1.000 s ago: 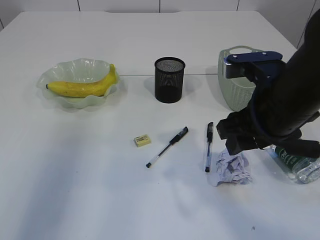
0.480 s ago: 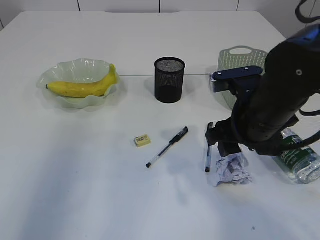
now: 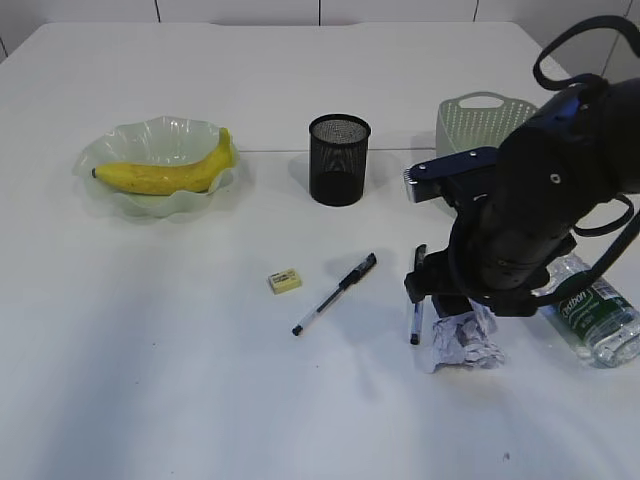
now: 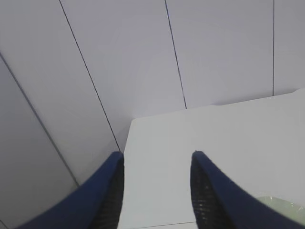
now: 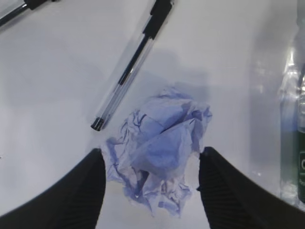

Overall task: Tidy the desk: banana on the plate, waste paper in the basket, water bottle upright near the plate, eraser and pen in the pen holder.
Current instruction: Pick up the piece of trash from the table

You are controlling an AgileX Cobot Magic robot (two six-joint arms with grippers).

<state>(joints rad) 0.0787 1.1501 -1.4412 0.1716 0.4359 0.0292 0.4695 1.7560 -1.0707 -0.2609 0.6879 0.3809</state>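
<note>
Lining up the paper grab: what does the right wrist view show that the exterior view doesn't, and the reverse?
Only the right wrist view shows the right gripper open, its fingers straddling the crumpled paper. Only the exterior view shows the banana on the plate, pen holder, basket and eraser. Both show the paper, both pens and the lying bottle.

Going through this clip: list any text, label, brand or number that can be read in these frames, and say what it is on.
Nothing can be read with certainty.
Water bottle: green label with white lettering, too small and blurred to read in the exterior view and cut off in the right wrist view.
Eraser: a small dark mark on its sleeve, too small to read.
Both pens, pen holder, basket: no text visible.
</note>
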